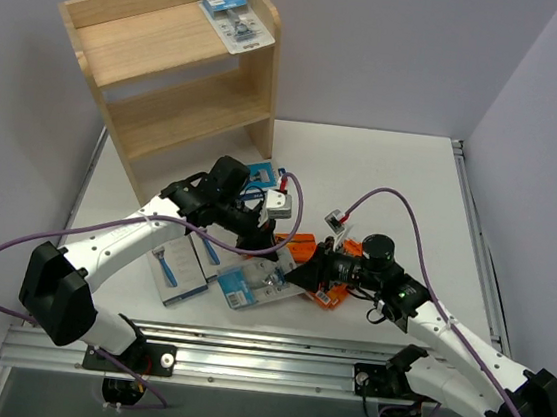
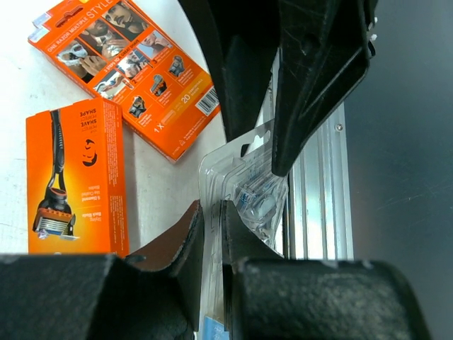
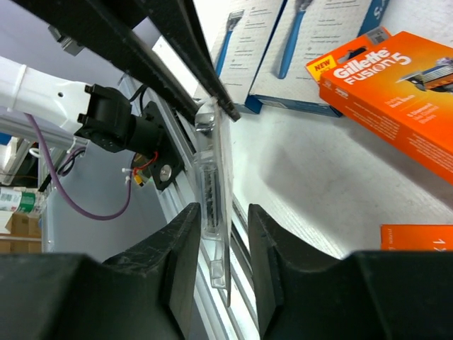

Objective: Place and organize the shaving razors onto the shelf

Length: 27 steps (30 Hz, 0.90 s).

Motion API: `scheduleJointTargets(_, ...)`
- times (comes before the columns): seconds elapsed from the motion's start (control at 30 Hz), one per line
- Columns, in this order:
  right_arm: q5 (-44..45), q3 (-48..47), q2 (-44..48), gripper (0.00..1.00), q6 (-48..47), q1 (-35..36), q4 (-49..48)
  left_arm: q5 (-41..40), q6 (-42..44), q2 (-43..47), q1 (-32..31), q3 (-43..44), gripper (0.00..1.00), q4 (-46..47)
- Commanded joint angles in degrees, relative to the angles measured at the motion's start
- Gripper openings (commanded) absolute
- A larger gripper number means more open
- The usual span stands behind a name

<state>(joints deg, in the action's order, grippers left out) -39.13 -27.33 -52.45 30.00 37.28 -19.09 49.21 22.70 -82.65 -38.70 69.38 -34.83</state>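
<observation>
The left gripper (image 2: 212, 216) pinches a clear plastic blister pack (image 2: 248, 191) on edge over the near edge of the white table (image 3: 304, 170), with the right gripper (image 3: 223, 210) parted loosely astride it, near an orange cardboard box (image 3: 396, 99) lettered "Gillette Fusion5".

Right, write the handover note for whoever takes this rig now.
Left tool: shut on the edge of the clear blister pack, held between the two arms.
Right tool: open, fingers astride the same pack, not clamped.
Done: one blue-header pack lies on the top tier of the shelf.
Left: shelve the held pack, then the orange boxes and the grey-and-blue boxes lying on the table.
</observation>
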Motion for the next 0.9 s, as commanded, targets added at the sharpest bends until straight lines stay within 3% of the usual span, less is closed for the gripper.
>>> scheduleJointTargets(0.0, -2.0, -1.58, 0.5, 0.28, -0.11, 1.22, -1.56, 0.8, -0.11, -0.23, -0.5, 4.35, 0.02, -0.06)
scheduleJointTargets(0.27, -0.94, -1.58, -0.02, 0.08, -0.56, 2.18, -0.16, -0.52, 1.21, -1.37, -0.41, 9.44, 0.02, -3.31)
scheduleJointTargets(0.7, 0.46, -2.46, 0.24, 0.0, -1.17, 2.63, 2.04, -7.1, 1.12, -4.28, -0.5, 14.11, 0.06, -5.25)
scheduleJointTargets(0.83, 5.11, -2.29, -0.02, 0.0, 1.2, 2.63, 0.82, -12.36, -1.51, -2.87, -0.41, 12.18, 0.26, -2.1)
scheduleJointTargets(0.87, 6.08, -1.85, -0.55, 0.0, 2.07, 2.63, -0.23, -13.95, -2.56, -2.6, -0.41, 11.66, 0.36, -1.3)
